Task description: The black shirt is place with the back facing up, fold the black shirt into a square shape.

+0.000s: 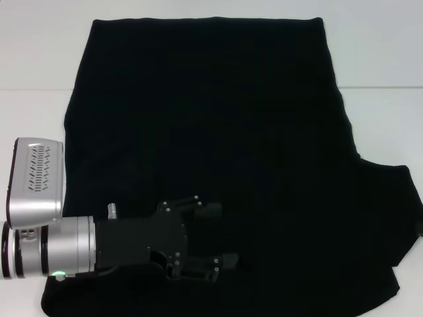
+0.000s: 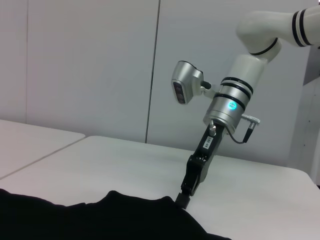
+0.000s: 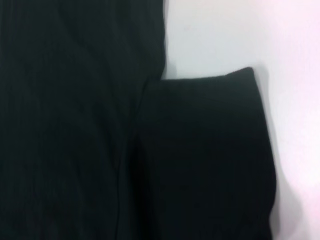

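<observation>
- Across the white surface in the head view, the black shirt lies spread flat and fills most of the frame, its straight far edge running along 12 o'clock.
- No lettering shows on the upward side of the fabric.
- One short sleeve juts out toward 3 o'clock, reaching the right border of the head view.
- At roughly 7 o'clock, the left claw hovers over the near part of the shirt, its black fingers spread apart with nothing between them, pointing toward 3 o'clock.
- Behind that claw, the silver wrist and its grey camera housing sit at about 8 o'clock, over the shirt's left border.
- Seen from the left wrist camera, the right arm slopes down from above, white with black bands and a lit blue-green ring.
- Its dark right claw meets the raised edge of the black fabric at the sleeve; whether its fingers are spread or closed on the cloth cannot be told.
- That same view shows the shirt's edge humped slightly above the surface next to the claw tip.
- Looking down from the right wrist camera, the sleeve lies flat beside the shirt's body, a seam line marking where the two join, with bare white surface beyond the sleeve's hem.
- Almost none of the right arm appears in the head view.
</observation>
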